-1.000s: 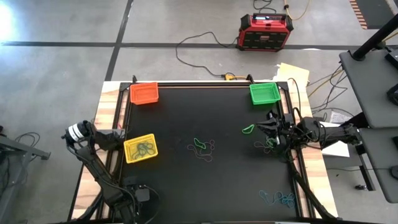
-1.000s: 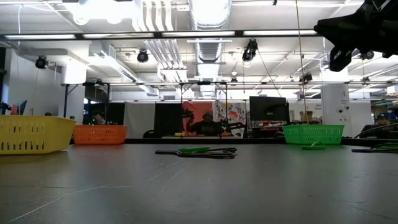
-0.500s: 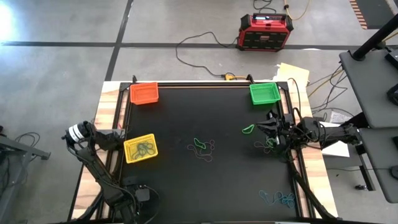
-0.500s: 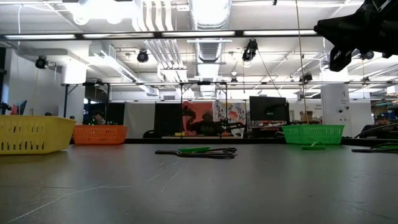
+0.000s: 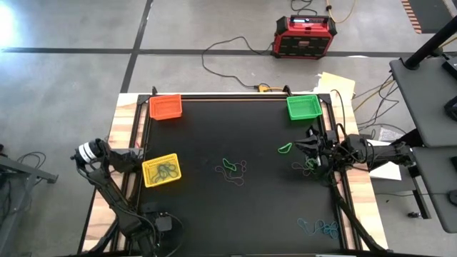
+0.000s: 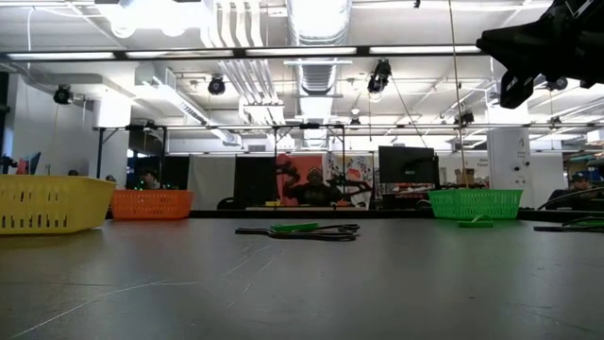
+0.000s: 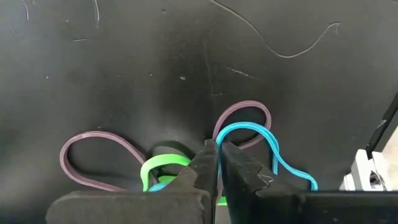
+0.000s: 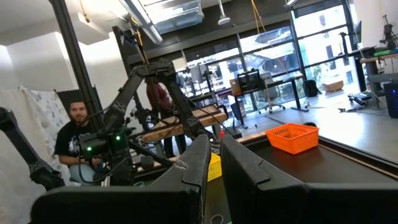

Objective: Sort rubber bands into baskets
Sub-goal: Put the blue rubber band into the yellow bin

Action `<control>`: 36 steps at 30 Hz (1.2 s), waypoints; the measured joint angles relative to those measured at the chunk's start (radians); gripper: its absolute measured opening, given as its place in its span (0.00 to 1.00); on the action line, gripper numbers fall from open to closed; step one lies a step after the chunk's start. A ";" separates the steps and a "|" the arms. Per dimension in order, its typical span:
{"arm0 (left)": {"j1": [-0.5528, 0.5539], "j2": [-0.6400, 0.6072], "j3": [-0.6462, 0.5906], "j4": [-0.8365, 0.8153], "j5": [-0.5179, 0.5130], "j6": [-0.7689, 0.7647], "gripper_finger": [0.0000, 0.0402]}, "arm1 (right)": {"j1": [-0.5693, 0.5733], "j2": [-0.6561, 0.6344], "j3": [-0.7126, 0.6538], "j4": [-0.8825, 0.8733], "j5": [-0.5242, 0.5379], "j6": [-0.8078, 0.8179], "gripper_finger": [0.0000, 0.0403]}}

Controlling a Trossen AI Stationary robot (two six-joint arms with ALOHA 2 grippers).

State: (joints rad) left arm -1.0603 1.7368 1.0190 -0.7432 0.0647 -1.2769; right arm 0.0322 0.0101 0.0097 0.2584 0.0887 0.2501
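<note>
Behind the green basket (image 5: 303, 107), a red-and-black box (image 5: 303, 37) sits off-table.

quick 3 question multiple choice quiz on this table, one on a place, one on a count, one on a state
1. Where does the green basket sit in the high view?
A. top right corner of the mat
B. centre of the mat
C. beside the yellow basket

2. How many baskets are on the mat?
A. two
B. three
C. four

3. Which basket already holds rubber bands?
A. orange
B. green
C. yellow

Answers:
1. A: the green basket is in the mat's top right corner.
2. B: green, the orange basket and the yellow basket.
3. C: only yellow shows rubber bands inside.
</note>
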 joint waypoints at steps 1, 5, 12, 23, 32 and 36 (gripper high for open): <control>0.000 -0.002 0.000 0.000 0.000 -0.005 0.00 | 0.000 0.000 0.000 0.000 0.000 0.000 0.08; 0.000 -0.012 0.001 0.002 0.005 -0.027 0.00 | 0.000 0.000 0.000 0.000 0.000 -0.003 0.08; 0.001 -0.029 0.037 -0.038 -0.025 -0.027 0.00 | 0.000 0.000 0.000 0.000 0.001 -0.023 0.08; 0.047 -0.077 0.090 -0.192 -0.260 -0.048 0.00 | 0.000 0.000 0.000 0.003 0.002 -0.023 0.08; 0.121 -0.248 0.087 -0.441 -0.332 -0.103 0.00 | 0.000 0.000 0.000 0.008 0.002 -0.023 0.08; 0.147 -0.352 0.087 -0.585 -0.383 -0.184 0.00 | 0.000 0.000 0.000 0.008 0.002 -0.023 0.08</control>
State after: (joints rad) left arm -0.9135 1.3851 1.1058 -1.3283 -0.3187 -1.4611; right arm 0.0324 0.0101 0.0097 0.2665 0.0906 0.2276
